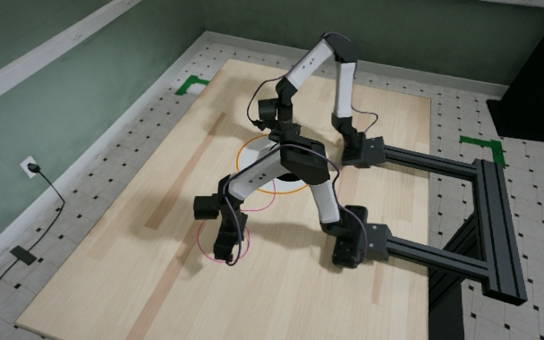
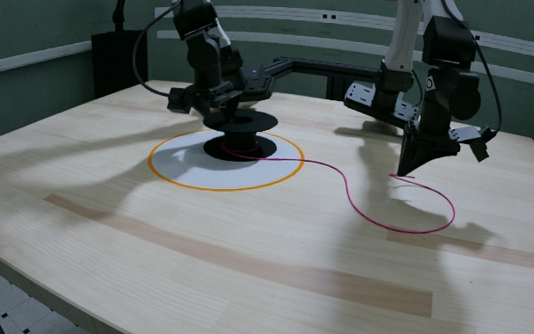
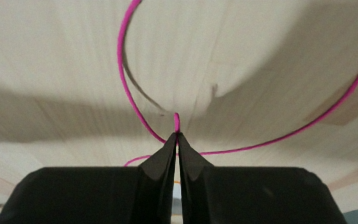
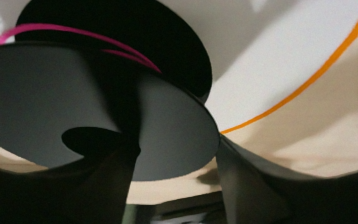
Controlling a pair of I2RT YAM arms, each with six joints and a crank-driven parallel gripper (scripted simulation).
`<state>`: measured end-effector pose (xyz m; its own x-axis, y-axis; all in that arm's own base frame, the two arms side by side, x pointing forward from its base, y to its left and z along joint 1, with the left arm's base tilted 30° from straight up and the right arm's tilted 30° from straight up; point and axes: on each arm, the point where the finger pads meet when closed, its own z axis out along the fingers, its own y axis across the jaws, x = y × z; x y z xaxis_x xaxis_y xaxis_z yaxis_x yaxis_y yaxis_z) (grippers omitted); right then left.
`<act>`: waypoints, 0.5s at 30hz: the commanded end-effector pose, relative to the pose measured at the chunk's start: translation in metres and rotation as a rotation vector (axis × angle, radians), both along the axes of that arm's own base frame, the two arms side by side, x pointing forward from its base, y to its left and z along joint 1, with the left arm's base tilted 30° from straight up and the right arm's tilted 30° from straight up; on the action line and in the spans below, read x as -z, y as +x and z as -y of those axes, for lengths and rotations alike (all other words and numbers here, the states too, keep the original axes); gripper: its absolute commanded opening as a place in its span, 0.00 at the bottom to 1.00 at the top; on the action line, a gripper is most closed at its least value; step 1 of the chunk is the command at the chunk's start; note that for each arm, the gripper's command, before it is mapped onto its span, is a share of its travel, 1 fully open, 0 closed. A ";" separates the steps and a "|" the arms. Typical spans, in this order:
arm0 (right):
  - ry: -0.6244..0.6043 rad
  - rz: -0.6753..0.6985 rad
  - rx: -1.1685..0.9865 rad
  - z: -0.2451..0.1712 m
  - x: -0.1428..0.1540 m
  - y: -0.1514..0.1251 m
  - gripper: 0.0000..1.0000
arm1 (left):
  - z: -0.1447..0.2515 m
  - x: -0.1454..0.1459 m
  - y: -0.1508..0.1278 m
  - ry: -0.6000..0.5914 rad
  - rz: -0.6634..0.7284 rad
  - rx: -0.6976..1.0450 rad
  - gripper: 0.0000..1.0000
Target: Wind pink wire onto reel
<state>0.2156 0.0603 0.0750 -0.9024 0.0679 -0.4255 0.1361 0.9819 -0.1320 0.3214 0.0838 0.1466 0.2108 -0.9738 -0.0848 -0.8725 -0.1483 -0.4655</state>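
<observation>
The black reel [image 1: 287, 177] [image 2: 260, 124] [image 4: 175, 110] lies flat on its lower flange inside the orange painted ring [image 1: 237, 165] [image 2: 228, 190] [image 4: 300, 90]. My right gripper [image 2: 220, 118] [image 4: 176, 134] is shut on its upper flange, one finger at the centre hole, the other at the rim. The pink wire [image 1: 275, 192] [image 2: 347, 189] [image 3: 120, 55] [image 4: 45, 26] passes round the hub low down, then runs out over the ring and curves in a wide loop. My left gripper [image 2: 400, 175] [image 3: 177, 135] is shut on the wire near its free end, just above the table.
The ring surrounds a white disc [image 1: 250, 165] [image 2: 189, 176] on the wooden table [image 1: 313, 286] [image 2: 220, 264]. Both arm bases stand at the table side by the dark frame [image 1: 497, 224]. In the top view the left arm hides part of the ring and wire.
</observation>
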 end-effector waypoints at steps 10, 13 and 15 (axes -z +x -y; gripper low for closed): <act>0.337 0.184 0.704 -0.022 0.000 0.013 0.58 | 0.005 0.003 -0.002 -0.095 -0.001 0.060 0.00; 0.379 0.226 0.825 -0.017 -0.002 0.016 0.58 | 0.007 0.006 -0.002 -0.106 0.013 0.006 0.00; 0.379 0.226 0.825 -0.015 -0.003 0.017 0.61 | 0.008 0.006 -0.002 -0.108 0.022 -0.035 0.00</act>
